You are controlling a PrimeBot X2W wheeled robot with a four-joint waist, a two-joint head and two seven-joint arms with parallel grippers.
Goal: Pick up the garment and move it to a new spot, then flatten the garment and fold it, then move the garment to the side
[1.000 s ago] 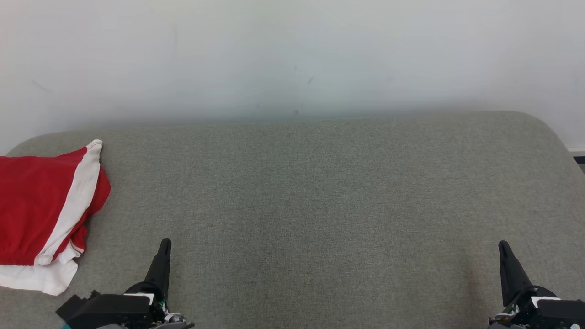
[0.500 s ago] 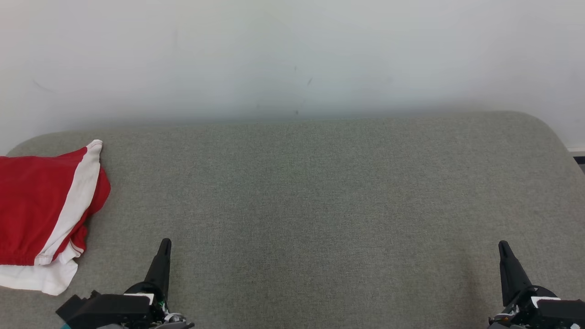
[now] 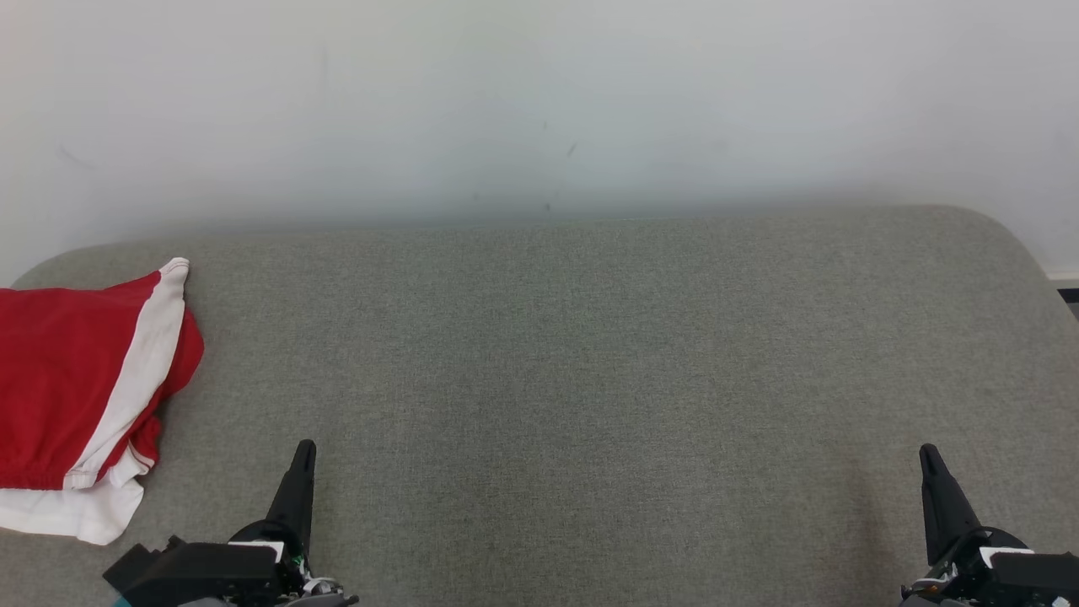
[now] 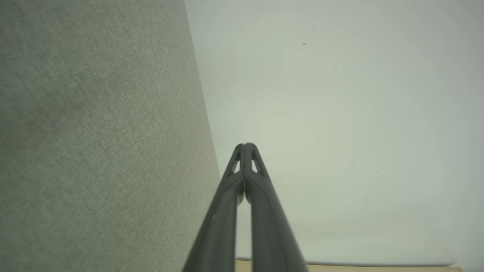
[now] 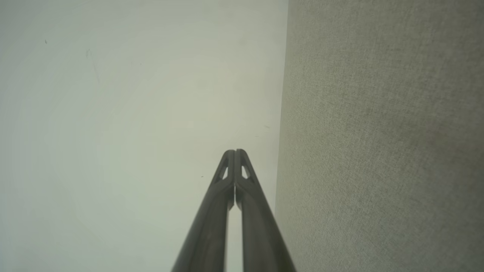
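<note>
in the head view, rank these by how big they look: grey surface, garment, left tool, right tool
1. grey surface
2. garment, partly cut off at the left edge
3. left tool and right tool: they look alike, so no ranking between them

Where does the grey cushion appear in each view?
Head view: cushion across the lower half, below the wall.
Left wrist view: cushion down the left side.
Right wrist view: cushion down the right side.
Shared landmark: the white wall, meeting the cushion's far edge in all three.
</note>
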